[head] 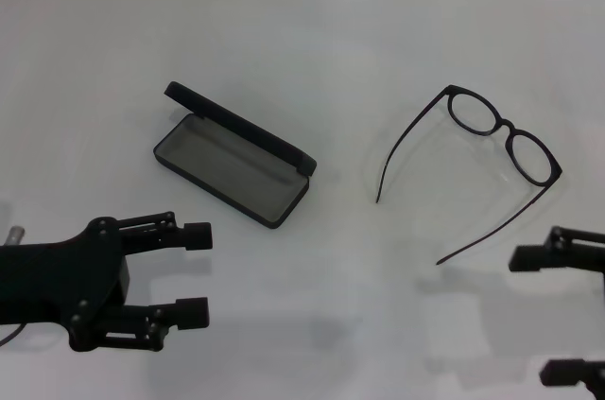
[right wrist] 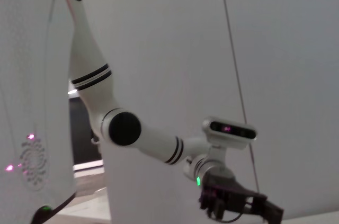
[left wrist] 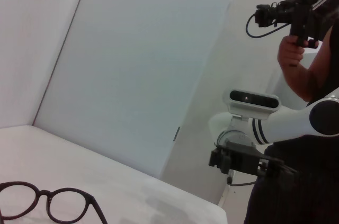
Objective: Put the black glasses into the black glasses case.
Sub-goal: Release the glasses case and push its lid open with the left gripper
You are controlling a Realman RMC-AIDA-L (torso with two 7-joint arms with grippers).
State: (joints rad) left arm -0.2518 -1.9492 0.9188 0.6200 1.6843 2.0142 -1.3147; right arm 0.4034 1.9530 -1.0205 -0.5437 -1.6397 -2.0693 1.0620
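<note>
Head view: black glasses case [head: 233, 156] lay centre-left, lid up, lining bare. Black glasses [head: 473, 159] sat centre-right on table [head: 321, 41], well apart, unfolded. Left gripper [head: 198, 274] lower left, fingers spread, empty. Right gripper [head: 544, 315] lower right, fingers parted, empty.
Left wrist view: black glasses [left wrist: 50, 203] at bottom left.
Right wrist view: no task item seen.
Judgement: nothing done; pick and placement remained.

case [head: 233, 155] left on table [head: 331, 31]; glasses [head: 473, 159] right, well apart; grippers nearer
</note>
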